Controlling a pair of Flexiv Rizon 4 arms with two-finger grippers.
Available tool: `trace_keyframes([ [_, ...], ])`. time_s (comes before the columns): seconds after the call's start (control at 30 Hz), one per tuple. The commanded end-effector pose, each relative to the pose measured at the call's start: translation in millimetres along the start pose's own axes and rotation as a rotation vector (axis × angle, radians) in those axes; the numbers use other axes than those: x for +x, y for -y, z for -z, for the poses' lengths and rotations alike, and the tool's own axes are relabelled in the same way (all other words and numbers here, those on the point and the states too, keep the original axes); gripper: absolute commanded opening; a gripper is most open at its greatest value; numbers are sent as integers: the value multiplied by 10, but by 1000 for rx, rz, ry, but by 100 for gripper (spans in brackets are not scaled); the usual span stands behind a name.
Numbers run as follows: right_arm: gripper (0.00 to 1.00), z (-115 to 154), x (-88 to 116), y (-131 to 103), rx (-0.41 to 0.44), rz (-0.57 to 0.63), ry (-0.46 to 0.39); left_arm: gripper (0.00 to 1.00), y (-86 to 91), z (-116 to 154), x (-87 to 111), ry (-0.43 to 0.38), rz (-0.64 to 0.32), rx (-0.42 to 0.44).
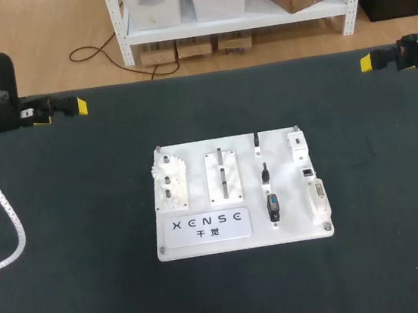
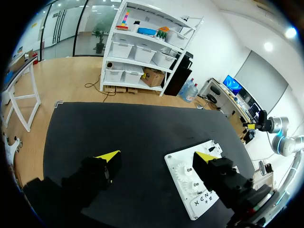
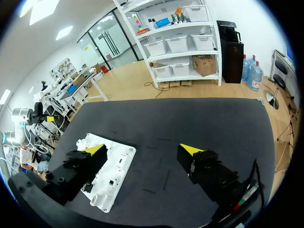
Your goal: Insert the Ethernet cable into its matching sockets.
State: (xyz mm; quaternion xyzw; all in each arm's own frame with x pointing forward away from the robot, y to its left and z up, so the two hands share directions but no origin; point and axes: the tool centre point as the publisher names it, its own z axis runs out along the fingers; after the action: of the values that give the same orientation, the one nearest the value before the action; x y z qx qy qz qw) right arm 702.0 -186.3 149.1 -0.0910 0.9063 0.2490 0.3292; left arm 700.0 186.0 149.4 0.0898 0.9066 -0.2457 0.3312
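Wide open, the left gripper [image 2: 156,156] holds its two yellow-tipped fingers [image 2: 107,156] far apart with nothing between them, and the right gripper [image 3: 142,150] stands just as wide and just as empty. Each hangs over the dark table mat [image 1: 64,220] at an opposite far corner, well apart from the other. Between them and nearer lies the white task board [image 1: 284,193], flat in the middle of the mat; in each wrist view one finger partly covers it. Along the board's near edge sit a printed label plate [image 1: 207,226] and a short black piece [image 1: 274,208]. Just beyond, on the right arm's side, is a long pale connector [image 1: 318,195]. Farther on come a block of white gears [image 1: 169,183], a fixture with two upright pegs [image 1: 224,176], a small black plug [image 1: 265,172] and a small dark-mouthed socket [image 1: 307,170]. At the far edge stand another black plug [image 1: 256,141] and a white socket block [image 1: 297,144]. The Ethernet cable cannot be picked out with certainty — the only candidates are the black pieces, all set in one column on the board.
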Motion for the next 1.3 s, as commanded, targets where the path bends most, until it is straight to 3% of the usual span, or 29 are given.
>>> trace_keyframes([
  [0.03,100,4,1,-4,2,0,0,100,17,-1,-11,-6,2,-9],
  [0.43,100,4,1,-4,2,0,0,100,17,-1,-11,-6,2,-9],
  [0.57,100,4,1,-4,2,0,0,100,117,-125,-131,-29,-220,34],
  [0.7,100,4,1,-4,2,0,0,100,284,-246,-200,24,-474,141],
  [0.9,100,4,1,-4,2,0,0,100,613,-413,-149,110,-774,291],
  [0.97,100,4,1,-4,2,0,0,100,747,-486,-97,104,-866,336],
  [1.13,100,4,1,-4,2,0,0,100,1066,-614,86,115,-1033,437],
  [1.3,100,4,1,-4,2,0,0,100,1376,-607,338,138,-1124,442],
])
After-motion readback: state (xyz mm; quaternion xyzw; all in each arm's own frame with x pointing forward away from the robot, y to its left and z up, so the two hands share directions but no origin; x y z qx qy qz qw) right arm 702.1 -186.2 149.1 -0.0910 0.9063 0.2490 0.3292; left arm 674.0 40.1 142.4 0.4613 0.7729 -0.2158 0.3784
